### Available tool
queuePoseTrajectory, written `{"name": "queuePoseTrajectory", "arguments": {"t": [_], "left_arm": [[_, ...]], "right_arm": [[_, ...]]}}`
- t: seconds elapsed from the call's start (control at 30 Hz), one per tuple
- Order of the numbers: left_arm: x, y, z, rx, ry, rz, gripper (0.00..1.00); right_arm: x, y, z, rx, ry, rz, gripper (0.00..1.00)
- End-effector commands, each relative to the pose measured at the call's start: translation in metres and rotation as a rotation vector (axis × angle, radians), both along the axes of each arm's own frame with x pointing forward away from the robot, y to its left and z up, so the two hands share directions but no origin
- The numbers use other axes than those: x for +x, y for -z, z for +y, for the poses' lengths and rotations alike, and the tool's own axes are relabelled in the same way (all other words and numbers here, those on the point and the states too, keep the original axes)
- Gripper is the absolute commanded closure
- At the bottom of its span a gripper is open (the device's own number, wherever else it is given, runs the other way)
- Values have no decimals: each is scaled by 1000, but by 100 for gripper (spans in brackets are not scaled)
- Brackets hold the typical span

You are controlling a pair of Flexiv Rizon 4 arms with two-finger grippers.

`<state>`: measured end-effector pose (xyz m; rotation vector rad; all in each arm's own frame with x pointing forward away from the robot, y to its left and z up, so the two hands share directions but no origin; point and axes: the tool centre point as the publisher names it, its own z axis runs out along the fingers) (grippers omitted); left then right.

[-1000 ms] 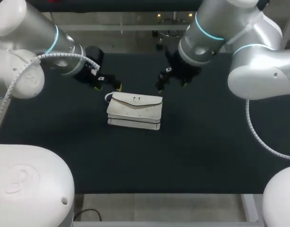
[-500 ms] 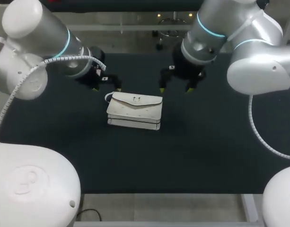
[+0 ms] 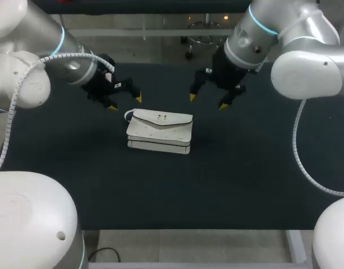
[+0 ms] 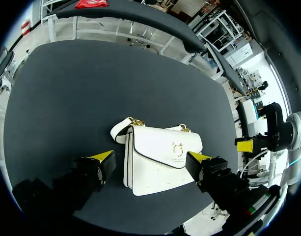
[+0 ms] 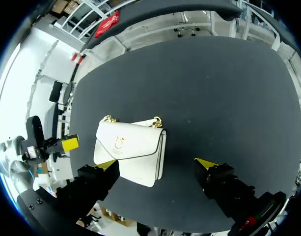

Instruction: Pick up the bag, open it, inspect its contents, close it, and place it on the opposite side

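The left jaws and right jaws are found spread and empty, flanking the far side of the white bag (image 3: 159,131). It lies closed near the middle of the worktop (image 3: 244,174). A steep grip at the strap (image 4: 120,133) is judged soundest for the lift.

Count, located from the bag: one white bag (image 3: 159,131), carrying one gold clasp (image 3: 161,117) on its flap and one white strap (image 3: 128,115) at the end nearer the left arm (image 3: 42,61); one black table (image 3: 244,168) beneath it. Two arms, the left arm and the right arm (image 3: 298,56), one to each side of the bag. Two grippers, left gripper (image 3: 125,103) and right gripper (image 3: 207,101), both beyond the bag, with four yellow fingertips (image 3: 138,99) in all.
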<state>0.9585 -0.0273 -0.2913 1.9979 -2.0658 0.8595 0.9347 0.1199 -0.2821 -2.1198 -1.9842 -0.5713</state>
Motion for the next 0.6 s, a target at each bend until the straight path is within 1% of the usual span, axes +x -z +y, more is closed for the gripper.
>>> {"name": "queuePoseTrajectory", "arguments": {"t": [0.03,0.17,0.27,0.37,0.47,0.53,0.6], "left_arm": [[11,11,4,-173,34,52,0],[12,14,4,-230,23,100,0],[13,16,5,-261,12,145,0],[12,16,5,-290,3,167,0],[7,19,3,-317,19,184,0],[4,22,1,-333,30,184,0],[2,23,-1,-349,33,183,0]], "right_arm": [[14,8,-6,146,38,91,0],[19,10,-4,219,93,126,0],[21,12,-3,243,129,158,0],[20,13,-2,273,149,167,0],[17,18,-3,354,132,108,0],[14,25,-3,412,122,86,0],[12,34,-1,450,118,87,0]]}}
